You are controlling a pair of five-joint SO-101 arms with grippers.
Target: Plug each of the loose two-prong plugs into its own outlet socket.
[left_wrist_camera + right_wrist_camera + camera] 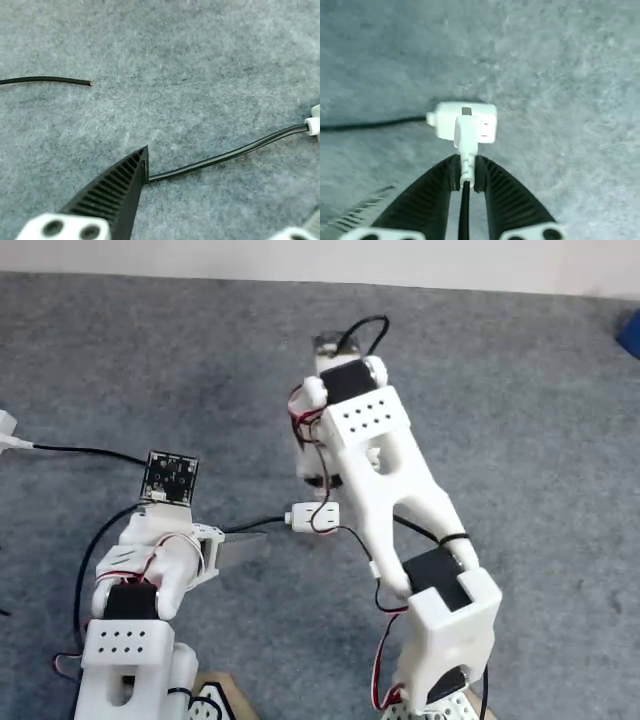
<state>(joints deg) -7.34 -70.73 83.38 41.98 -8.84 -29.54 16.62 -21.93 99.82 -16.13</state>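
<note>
White printed arms (400,490) with black motors (432,575), red-and-black wiring (300,418), ribbed black pincer fingers (427,200)

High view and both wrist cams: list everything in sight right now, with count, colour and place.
Outlet socket: one, white, mid-table.
Socket cable: one, black, running from the socket toward the left arm.
Two-prong plug: one, white, above the socket; it is not seated.
Connector: one, white, table's left edge; plug or socket unclear.
Loose cable: one, black, running from that connector to a free end.
Blue object: one, far right edge.
Table cover: one, grey.
Left claw: one, black, open, a fingertip at the socket cable.
Right claw: one, black, shut on the plug.
</note>
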